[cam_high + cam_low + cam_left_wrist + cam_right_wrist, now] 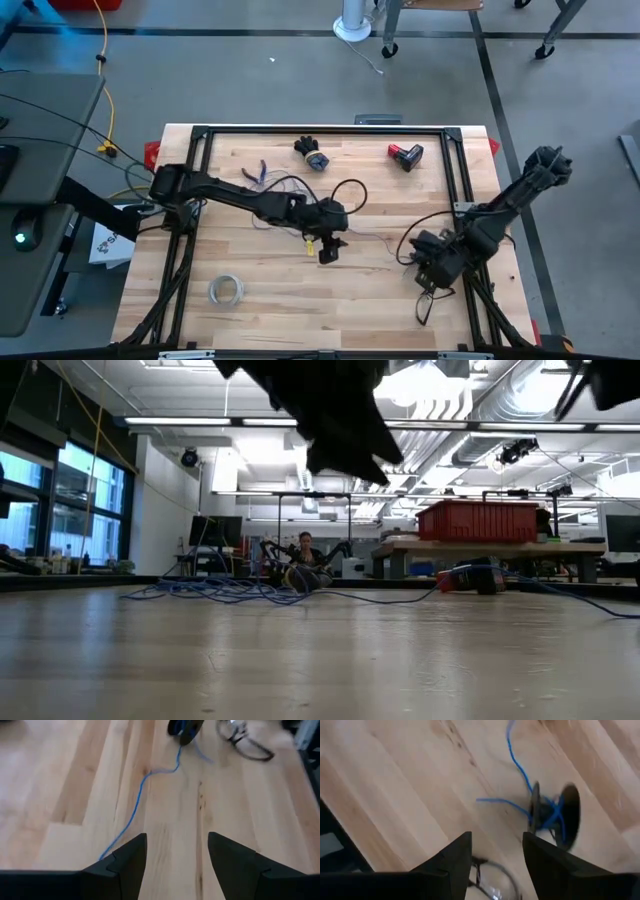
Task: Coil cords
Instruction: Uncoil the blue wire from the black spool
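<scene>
Blue-grey wire (134, 805), very thin, 1 length, lies slack on the wooden counter (300, 320); its tangled bulk sits toward the far middle of the counter, seen in the low view as a loose heap (225, 592), and 1 strand trails across the boards toward the right side. Dark round spool (555, 815), 1 item, lies tipped on the counter with several turns of wire round its core and the free wire leaving it toward the left arm. Right end effector (497, 862): fingers apart, nothing between them, hovering above the counter with the spool just ahead of its tips and a little off its centre line; in the high view it sits near the right edge (432, 262). Left end effector (177, 865): fingers apart, empty, poised over bare boards at mid-counter (330, 243); the wire runs past the outer side of 1 finger, not between the 2, and leads away from it in a long, gently bent line to the spool well ahead. Judgement: the right arm is plainly the nearer to the spool, the left the nearer to the wire's loose run; the wire's long axis lies roughly along the line joining the 2 end effectors, so any winding would draw it from the left arm's side toward the right. Neither end effector touches wire or spool.
</scene>
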Motion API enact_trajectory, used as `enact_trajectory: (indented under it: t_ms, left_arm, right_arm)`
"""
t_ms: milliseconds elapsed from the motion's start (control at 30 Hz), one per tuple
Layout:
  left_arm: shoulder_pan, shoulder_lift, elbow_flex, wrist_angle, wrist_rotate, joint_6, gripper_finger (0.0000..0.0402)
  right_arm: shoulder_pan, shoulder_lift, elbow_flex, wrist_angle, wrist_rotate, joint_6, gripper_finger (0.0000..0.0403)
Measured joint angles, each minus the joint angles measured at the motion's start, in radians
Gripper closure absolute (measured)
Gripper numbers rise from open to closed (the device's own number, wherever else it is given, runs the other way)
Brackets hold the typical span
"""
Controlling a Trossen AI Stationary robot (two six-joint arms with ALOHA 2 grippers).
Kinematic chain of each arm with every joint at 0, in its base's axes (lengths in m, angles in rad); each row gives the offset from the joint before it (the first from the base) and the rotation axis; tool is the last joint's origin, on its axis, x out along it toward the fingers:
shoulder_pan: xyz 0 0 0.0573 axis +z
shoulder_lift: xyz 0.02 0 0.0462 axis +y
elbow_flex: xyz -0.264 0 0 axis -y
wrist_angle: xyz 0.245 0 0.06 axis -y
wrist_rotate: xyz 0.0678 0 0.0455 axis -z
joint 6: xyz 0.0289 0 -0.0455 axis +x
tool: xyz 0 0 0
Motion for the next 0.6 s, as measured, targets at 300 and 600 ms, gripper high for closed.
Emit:
enact_trajectory:
  t_ms: [300, 600]
  left_arm:
    - [-0.004, 0.065, 0.002, 0.169, 0.003, 0.059, 0.0197]
    - [0.010, 0.218, 0.088, 0.215, -0.034, 0.360, 0.0197]
  right_arm:
    - [0.082, 0.011, 0.000, -0.118, 0.037, 0.164, 0.0234]
    - [0.083, 0.011, 0.001, -0.127, 0.057, 0.179, 0.0234]
